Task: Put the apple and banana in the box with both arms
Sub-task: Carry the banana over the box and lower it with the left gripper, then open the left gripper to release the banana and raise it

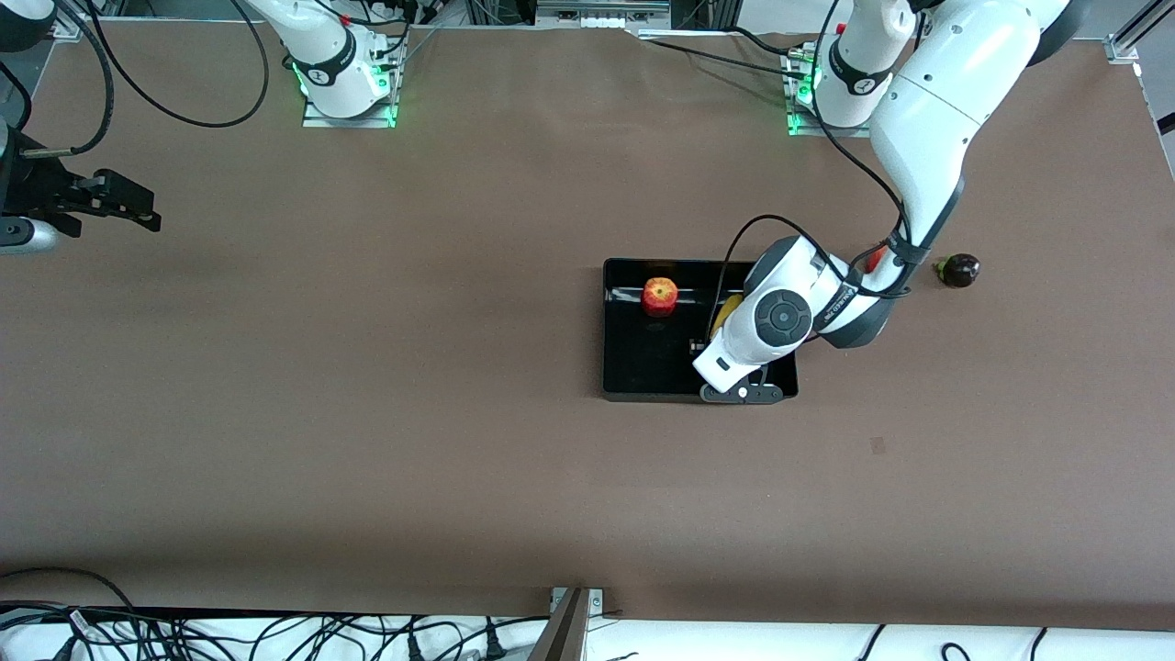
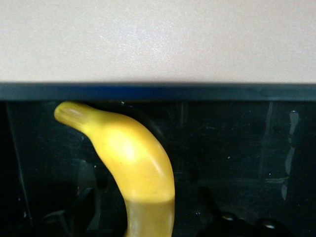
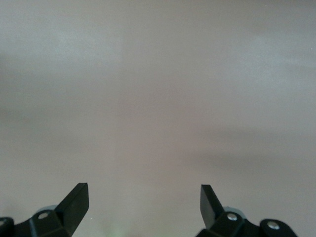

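The black box (image 1: 643, 363) lies on the brown table toward the left arm's end. The apple (image 1: 659, 296) stands inside it, near the wall closest to the robots' bases. The banana (image 2: 131, 158) lies inside too, beside the apple; in the front view only a yellow sliver (image 1: 725, 312) shows under the left arm's wrist (image 1: 780, 317). My left gripper (image 2: 147, 200) is down in the box, open, a dark finger on each side of the banana with gaps between. The box wall (image 2: 197, 92) runs just past the banana's tip. My right gripper (image 1: 136, 207) (image 3: 144, 197) waits open and holds nothing.
A dark round fruit (image 1: 957, 270) sits on the table beside the box, toward the left arm's end. A bit of red (image 1: 875, 258) peeks out by the left arm's cable. The right gripper hangs over bare table at the right arm's end.
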You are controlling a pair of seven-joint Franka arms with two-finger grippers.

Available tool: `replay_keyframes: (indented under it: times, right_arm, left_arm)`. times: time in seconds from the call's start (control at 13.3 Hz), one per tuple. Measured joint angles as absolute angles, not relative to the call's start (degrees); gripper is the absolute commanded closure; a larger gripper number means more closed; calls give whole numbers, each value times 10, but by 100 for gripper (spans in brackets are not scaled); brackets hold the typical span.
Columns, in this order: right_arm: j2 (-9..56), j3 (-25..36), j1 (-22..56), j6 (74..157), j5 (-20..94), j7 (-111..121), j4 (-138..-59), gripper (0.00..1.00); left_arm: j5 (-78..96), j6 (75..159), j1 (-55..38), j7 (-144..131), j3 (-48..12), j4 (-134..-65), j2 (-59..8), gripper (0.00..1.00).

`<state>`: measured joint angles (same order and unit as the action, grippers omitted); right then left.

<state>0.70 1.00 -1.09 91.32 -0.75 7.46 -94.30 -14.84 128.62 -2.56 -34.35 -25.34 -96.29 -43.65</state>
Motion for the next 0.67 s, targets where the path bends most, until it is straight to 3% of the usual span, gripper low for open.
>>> replay_keyframes:
  times: [0.3,0.67]
  right_arm:
    - [7,10,-11,913,-7,75,-943,0]
    - [7,10,-11,913,-7,75,-942,0]
  left_arm:
    - [-149,1218,-21,-354,-256,-946,-393,0]
    - [-96,1037,28,-357,-257,-890,-244,0]
